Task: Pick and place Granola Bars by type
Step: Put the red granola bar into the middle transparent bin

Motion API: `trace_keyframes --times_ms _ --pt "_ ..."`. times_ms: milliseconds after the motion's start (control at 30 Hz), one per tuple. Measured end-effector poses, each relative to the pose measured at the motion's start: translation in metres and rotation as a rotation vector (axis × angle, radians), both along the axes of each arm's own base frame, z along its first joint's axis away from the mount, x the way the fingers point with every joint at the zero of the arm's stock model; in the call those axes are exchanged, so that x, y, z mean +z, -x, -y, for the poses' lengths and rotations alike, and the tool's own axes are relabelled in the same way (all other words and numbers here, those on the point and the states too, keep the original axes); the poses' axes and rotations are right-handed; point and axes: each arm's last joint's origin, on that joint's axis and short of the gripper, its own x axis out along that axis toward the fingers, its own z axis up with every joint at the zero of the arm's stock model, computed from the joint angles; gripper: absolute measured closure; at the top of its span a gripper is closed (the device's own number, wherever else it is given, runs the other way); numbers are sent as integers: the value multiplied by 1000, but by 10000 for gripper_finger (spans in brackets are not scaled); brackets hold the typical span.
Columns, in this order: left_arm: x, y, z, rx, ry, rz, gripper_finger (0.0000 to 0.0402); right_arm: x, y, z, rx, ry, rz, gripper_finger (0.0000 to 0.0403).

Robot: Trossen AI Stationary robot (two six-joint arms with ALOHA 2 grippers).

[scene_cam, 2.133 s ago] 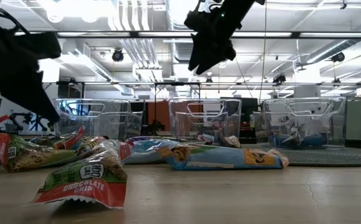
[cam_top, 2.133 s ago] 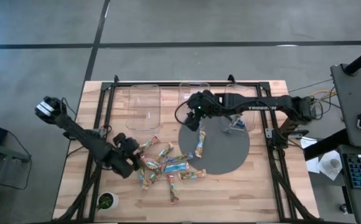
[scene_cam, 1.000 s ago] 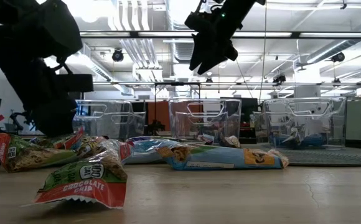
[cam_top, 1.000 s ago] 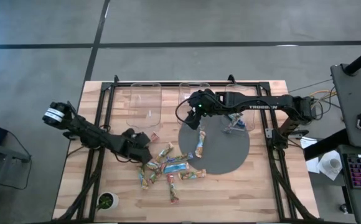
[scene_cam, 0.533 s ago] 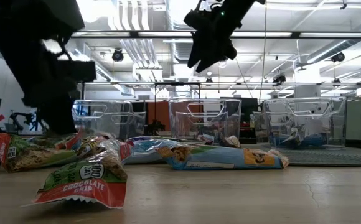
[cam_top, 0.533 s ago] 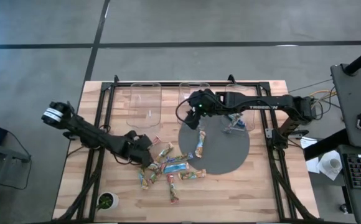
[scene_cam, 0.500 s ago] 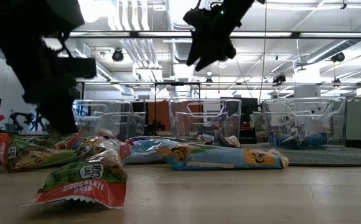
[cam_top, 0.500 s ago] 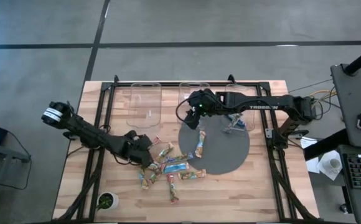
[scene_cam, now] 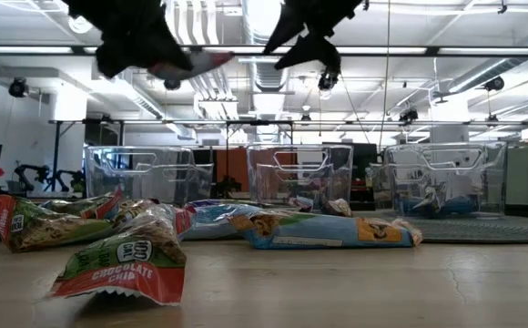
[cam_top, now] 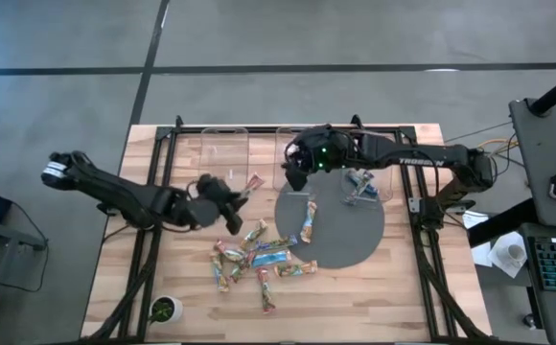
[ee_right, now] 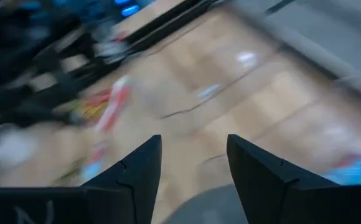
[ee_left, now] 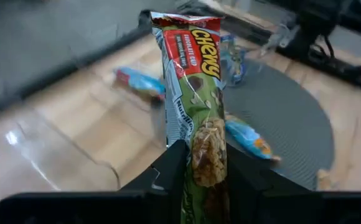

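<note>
A loose pile of granola bars [cam_top: 256, 261] in red, green and blue wrappers lies on the wooden table near its middle. One more bar lies on the round grey mat [cam_top: 350, 235]. My left gripper [cam_top: 225, 203] is raised above the table between the pile and the left bin, shut on a red-and-green bar [ee_left: 196, 87]. My right gripper [cam_top: 292, 174] hangs open and empty, high over the far edge of the mat in front of the middle bin; the low view shows the right gripper [scene_cam: 305, 41] well above the bins. My left gripper pinches the bar's green end [ee_left: 204, 163] between its two fingers [ee_left: 168, 169], one on each long edge, printed face toward the wrist camera. The bar lies along the fingers. Its free red end [cam_top: 251, 182] sticks out toward the bins, lifted clear of the table.
Three clear plastic bins stand in a row along the far side: left bin [cam_top: 225, 158], middle bin [cam_top: 295, 144], right bin [cam_top: 366, 168] with blue bars in it. Black frame rails [cam_top: 153, 240] run down both table sides. A small potted plant [cam_top: 166, 309] stands near the front left.
My left gripper has dipped to the pile's left side, taken hold of a red-and-green bar and risen with it toward the far edge; the bar is now lifted clear. My right gripper has risen a little and turned, still open.
</note>
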Motion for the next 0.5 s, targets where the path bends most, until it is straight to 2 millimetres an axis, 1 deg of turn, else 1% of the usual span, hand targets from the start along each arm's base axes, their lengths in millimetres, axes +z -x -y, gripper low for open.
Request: trace_keyframes --times_ms 133,233,500 --pt "0 -1 -3 -87 -177 -117 333 2 0 -2 159 -171 44 229" --pt "-2 -3 -2 -130 -212 -151 333 3 1 -2 242 -253 56 221" --pt "-3 -14 -1 -162 -236 -121 333 1 -3 -6 295 -279 66 182"
